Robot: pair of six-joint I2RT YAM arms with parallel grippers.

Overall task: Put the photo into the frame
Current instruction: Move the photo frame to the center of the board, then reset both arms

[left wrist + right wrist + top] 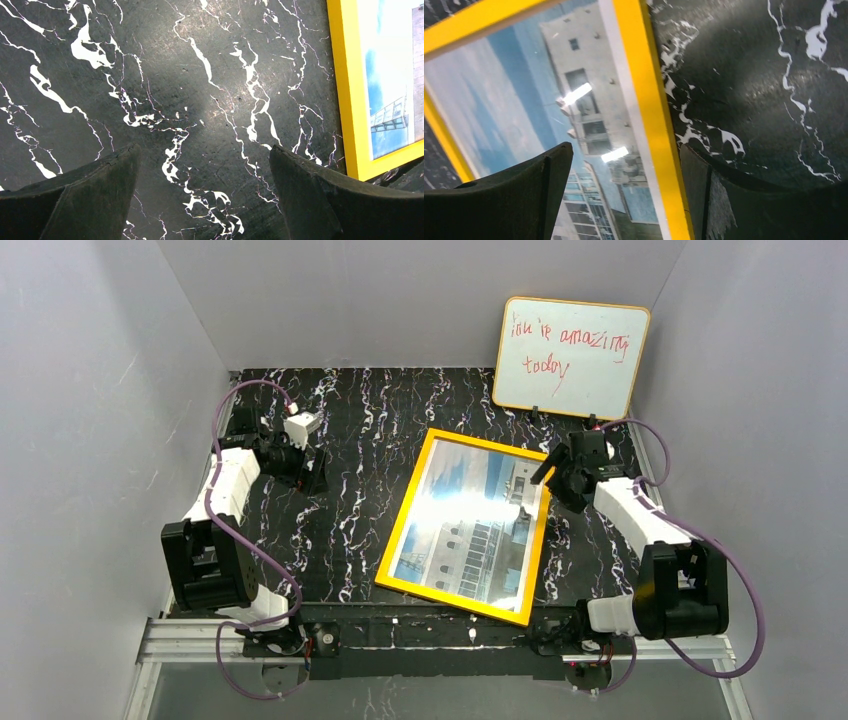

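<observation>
Right gripper (548,473): jaws apart, nothing between them gripped. It is stationed at the far right corner of the frame. In the right wrist view the gripper (624,150) straddles the yellow rim, with one finger (524,195) over the picture and the other over bare table outside the rim. Contact with the frame cannot be told.

Left gripper (305,480): jaws apart, holding nothing. It is over bare table at the far left, well apart from the frame. In the left wrist view the gripper (202,150) looks down on marble, with the frame's yellow edge at the right margin.

Table (350,530): black surface with white marble veining, carrying all items below.

Frame (408,508) (350,100) (646,100): large rectangle with a bright-yellow rim, lying flat and face up near the table's centre, turned slightly off square. Its near edge is close to the arm bases.

Photo (470,525) (390,100) (524,100): a white multi-storey building against blue sky, lying picture side up within the rim. Light glare lies across its surface. A narrow white strip runs between image and rim on the side by the right gripper.

Whiteboard (570,358): yellow-edged, with red handwriting, propped upright at the far right behind the frame and apart from it.
</observation>
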